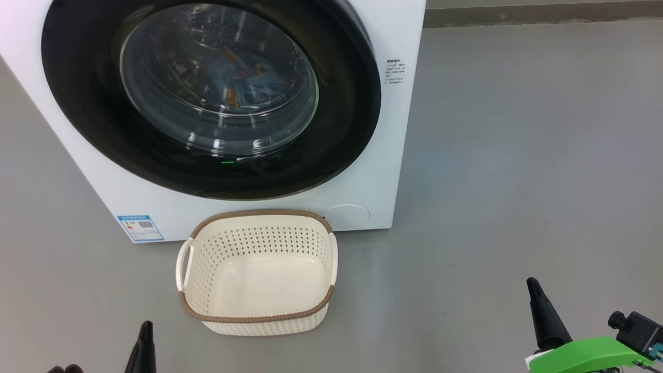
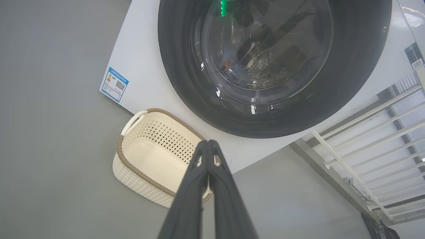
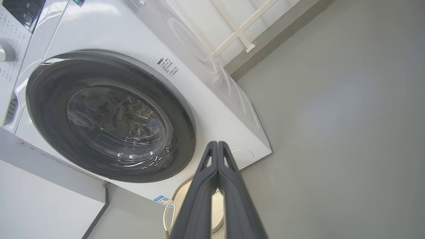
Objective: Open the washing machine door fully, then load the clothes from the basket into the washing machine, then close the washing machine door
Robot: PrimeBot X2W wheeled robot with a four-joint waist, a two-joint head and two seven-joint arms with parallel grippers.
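Grey floor (image 1: 518,155) runs under everything. Nearest, the left gripper (image 2: 208,143) and right gripper (image 3: 217,143) each have their dark fingers pressed together, gripping nothing, low at either side. The cream perforated basket (image 1: 259,243) stands between and beyond them, its brown rim just before the washing machine (image 1: 155,207). Behind, the washing machine door (image 1: 83,103) sits shut. Through its reflective glass the clothes (image 1: 243,85) show as blurred blue with orange specks, shapes unclear.

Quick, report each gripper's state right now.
Left gripper: closed, holding nothing.
Right gripper: closed, holding nothing.
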